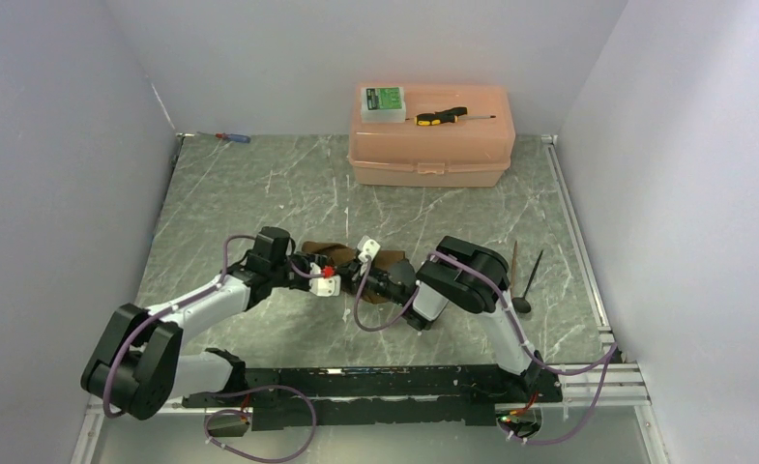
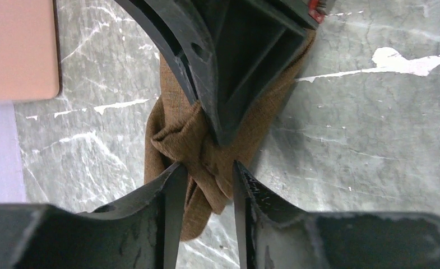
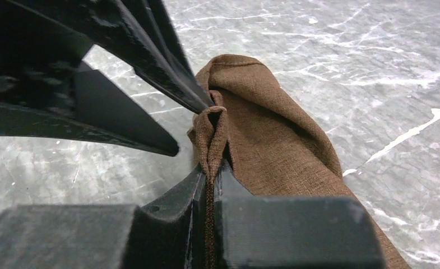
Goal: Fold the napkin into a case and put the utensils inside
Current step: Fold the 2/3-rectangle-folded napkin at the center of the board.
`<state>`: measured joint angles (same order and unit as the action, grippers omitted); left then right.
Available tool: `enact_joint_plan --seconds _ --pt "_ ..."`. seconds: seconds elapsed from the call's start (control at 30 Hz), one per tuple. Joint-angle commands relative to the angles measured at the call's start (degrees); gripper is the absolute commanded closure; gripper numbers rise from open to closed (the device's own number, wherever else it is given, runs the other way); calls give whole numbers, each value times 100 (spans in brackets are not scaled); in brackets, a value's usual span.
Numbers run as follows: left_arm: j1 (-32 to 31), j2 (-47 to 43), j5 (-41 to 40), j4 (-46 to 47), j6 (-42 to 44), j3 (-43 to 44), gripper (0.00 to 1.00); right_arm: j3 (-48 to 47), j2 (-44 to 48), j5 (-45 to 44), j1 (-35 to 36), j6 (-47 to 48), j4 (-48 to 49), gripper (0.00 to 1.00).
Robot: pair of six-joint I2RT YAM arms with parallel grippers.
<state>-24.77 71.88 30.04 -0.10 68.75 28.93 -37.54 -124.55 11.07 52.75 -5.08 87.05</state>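
Clamping hard, your right pincer (image 3: 209, 174) has an upright folded edge of the napkin (image 3: 273, 129) squeezed between its fingers, the rest draping off to one side. Your left pincer (image 2: 206, 174) meets it nose to nose, part open with nothing gripped between its fingers. Bare table (image 1: 259, 193) flanks both pincers; the utensils (image 1: 522, 302) lie well apart, outside your right arm.

Left claw (image 2: 206, 171) part open and empty, right claw (image 3: 210, 168) clamped tight, tips facing
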Motion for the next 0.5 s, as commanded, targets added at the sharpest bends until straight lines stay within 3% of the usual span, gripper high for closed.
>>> enact_joint_plan --seconds 0.0,0.27,0.47 --pt "-35 -517 -148 19 -190 -229 57 -127 -81 88 -89 -219 1092 99" --pt "-48 -1030 -187 -224 -291 -431 55 -161 -89 167 -94 -283 1078 99" --pt "-141 -546 -54 -36 -204 -296 55 -125 -44 233 -90 -295 1068 100"
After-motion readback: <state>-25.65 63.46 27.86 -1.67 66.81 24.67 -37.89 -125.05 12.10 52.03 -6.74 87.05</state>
